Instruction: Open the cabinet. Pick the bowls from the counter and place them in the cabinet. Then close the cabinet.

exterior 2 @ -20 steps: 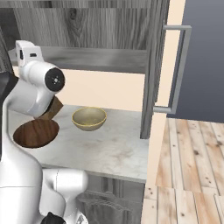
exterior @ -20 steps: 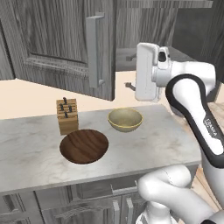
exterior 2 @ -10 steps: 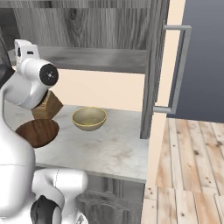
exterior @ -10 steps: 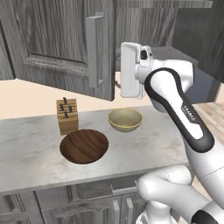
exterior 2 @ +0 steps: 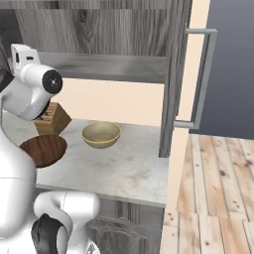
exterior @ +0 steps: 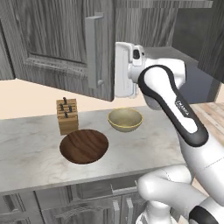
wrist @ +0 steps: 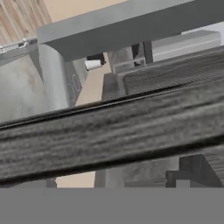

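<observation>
A kitchen with a marbled table (exterior: 30,157) under the dark cabinet (exterior: 52,39). In the left base view, the cabinet doors stand open; the brown bowl (exterior: 84,146) lies beside a knife block (exterior: 67,116), the tan bowl (exterior: 125,120) a little apart, and the arm's hand is up by the left door's edge. In the right base view, the right door (exterior 2: 174,74) is swung wide. In the hand view, the door's edge and its grey handle are close; the fingers are spread wide, holding nothing. Next the hand should push the left door. Since a second ago, the hand has swung left toward the door.
</observation>
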Tool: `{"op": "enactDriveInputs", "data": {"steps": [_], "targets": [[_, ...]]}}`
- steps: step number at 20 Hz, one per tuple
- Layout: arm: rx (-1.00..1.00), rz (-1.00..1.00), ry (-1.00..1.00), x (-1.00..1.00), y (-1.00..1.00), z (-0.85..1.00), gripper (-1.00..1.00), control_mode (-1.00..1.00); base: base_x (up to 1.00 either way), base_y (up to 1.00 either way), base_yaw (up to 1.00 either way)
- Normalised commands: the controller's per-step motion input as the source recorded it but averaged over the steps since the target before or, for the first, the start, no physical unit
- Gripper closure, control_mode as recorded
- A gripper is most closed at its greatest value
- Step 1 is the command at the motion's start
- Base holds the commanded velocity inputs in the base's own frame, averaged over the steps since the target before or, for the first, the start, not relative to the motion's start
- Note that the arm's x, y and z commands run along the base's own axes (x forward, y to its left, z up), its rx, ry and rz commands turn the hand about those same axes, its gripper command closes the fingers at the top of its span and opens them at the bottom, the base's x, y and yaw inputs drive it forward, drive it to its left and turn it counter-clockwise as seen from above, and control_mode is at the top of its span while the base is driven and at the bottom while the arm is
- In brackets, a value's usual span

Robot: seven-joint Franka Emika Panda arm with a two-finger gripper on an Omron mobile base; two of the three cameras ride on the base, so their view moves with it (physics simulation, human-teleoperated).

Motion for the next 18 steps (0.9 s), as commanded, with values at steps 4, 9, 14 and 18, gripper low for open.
{"op": "enactDriveInputs", "data": {"steps": [4, 9, 14, 18], "targets": [[0.00, 0.05, 0.00, -0.36, 0.52, 0.00, -1.00, -1.00, 0.00, 0.00, 0.00], [0.00, 0.05, 0.00, -0.49, 0.56, 0.00, -1.00, -1.00, 0.00, 0.00, 0.00], [0.00, 0.04, 0.00, -0.36, 0.69, -0.01, -1.00, -1.00, 0.00, 0.00, 0.00], [0.00, 0.01, 0.00, -0.15, 0.82, -0.11, -1.00, -1.00, 0.00, 0.00, 0.00]]}}
